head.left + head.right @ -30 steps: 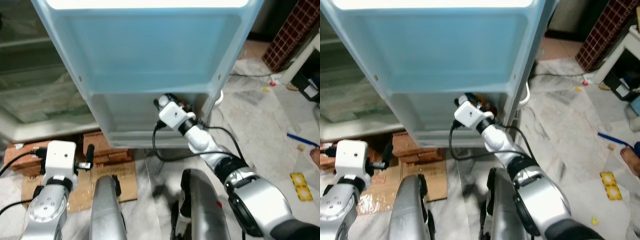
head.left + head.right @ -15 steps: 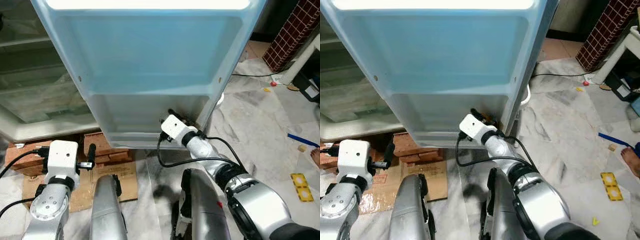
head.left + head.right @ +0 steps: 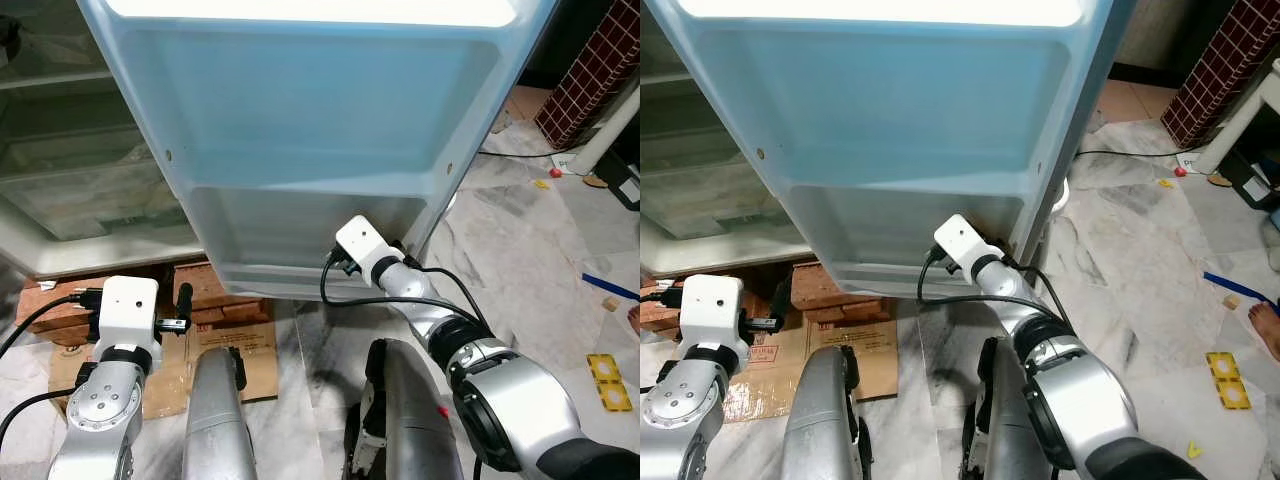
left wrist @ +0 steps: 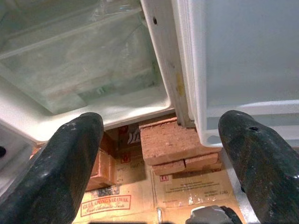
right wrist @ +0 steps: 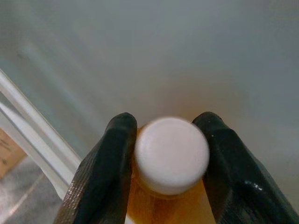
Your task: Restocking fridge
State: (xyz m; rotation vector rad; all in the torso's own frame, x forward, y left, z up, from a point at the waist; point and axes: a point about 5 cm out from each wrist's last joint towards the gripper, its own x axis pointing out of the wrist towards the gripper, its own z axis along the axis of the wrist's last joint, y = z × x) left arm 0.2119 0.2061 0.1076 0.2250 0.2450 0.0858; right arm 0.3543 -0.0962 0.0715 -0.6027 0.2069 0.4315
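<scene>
From the left eye view, the open fridge door (image 3: 310, 150) is filling the upper part of the scene, its pale blue inner liner facing the robot. The right arm is reaching forward and down into the lowest door shelf (image 3: 290, 235), with its white wrist block sitting at the shelf's right end; the fingers are hiding behind that block here. The left gripper (image 3: 182, 305) is hanging idle low on the robot's left, above cardboard (image 3: 235, 350) lying flat on the marble floor (image 3: 520, 240).

The right eye view is showing the same layout, with bricks (image 3: 825, 290) propping up the fridge beneath the door's lower edge.

In the left wrist view, the 2 black fingers (image 4: 65, 172) are standing wide apart with nothing between them, looking at the bricks and a clear crisper drawer (image 4: 84, 70) inside the fridge.

In the right wrist view, the right gripper (image 5: 170, 156) is clamping a bottle (image 5: 163, 210) of orange liquid just under its white cap (image 5: 171, 154), both fingers pressing against the neck. The bottle is sitting close against the pale wall of the door shelf.

The placing looks nearly done, with release still to come. The risk is that the base may not be resting flat yet, which cannot be seen; opening too early could tip the bottle. Withdrawing at a slant could also catch the cap and drag it out.
</scene>
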